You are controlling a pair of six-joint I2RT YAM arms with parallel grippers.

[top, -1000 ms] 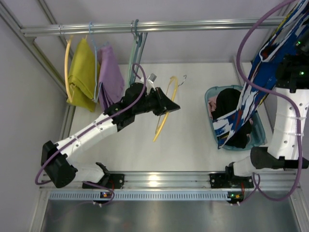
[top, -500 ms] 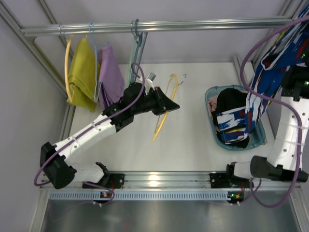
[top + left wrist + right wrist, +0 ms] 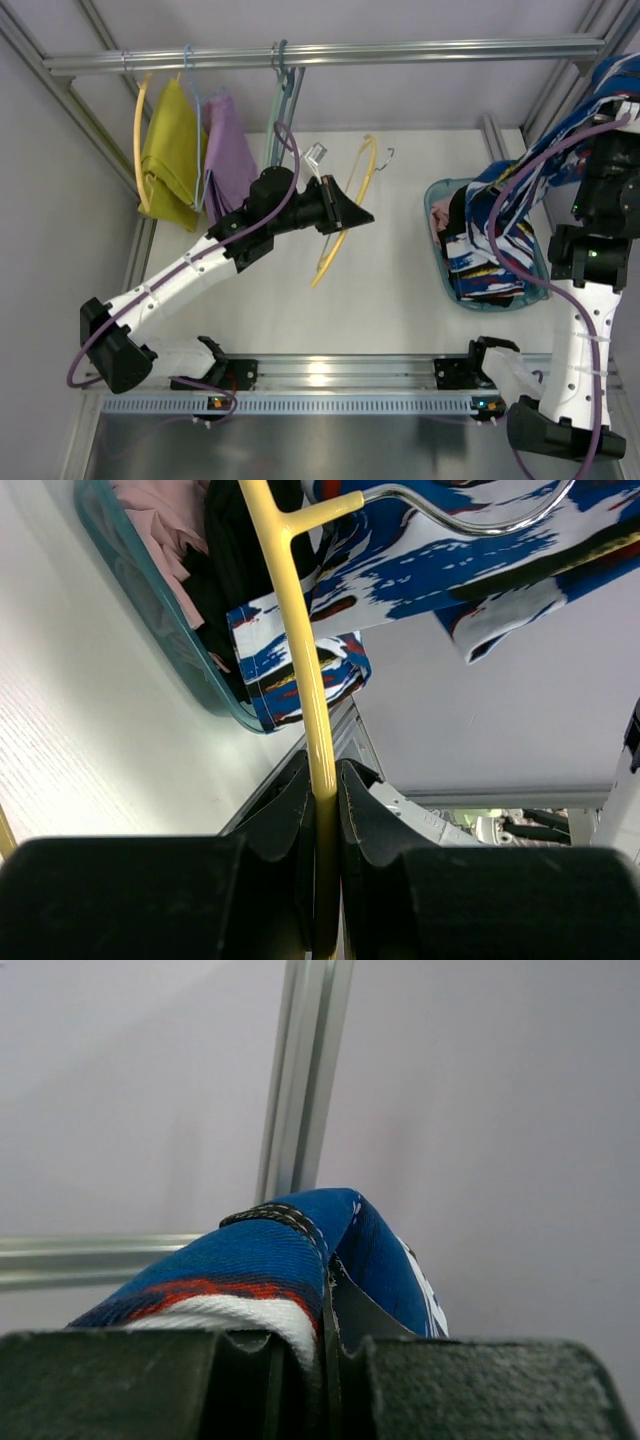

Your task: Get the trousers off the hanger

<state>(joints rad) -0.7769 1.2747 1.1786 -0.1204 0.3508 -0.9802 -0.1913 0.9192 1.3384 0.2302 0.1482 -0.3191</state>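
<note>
The trousers are off the hanger, their top end pinched tight between the right gripper's closed fingers high at the right, their lower end draped into the teal basket; well apart to the left, the left gripper clamps the bare hanger's yellow bar

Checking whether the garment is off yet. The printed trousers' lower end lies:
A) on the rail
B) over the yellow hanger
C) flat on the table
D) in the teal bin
D: the trousers hang from the right gripper into the teal bin; the hanger in the left gripper is bare.
</note>
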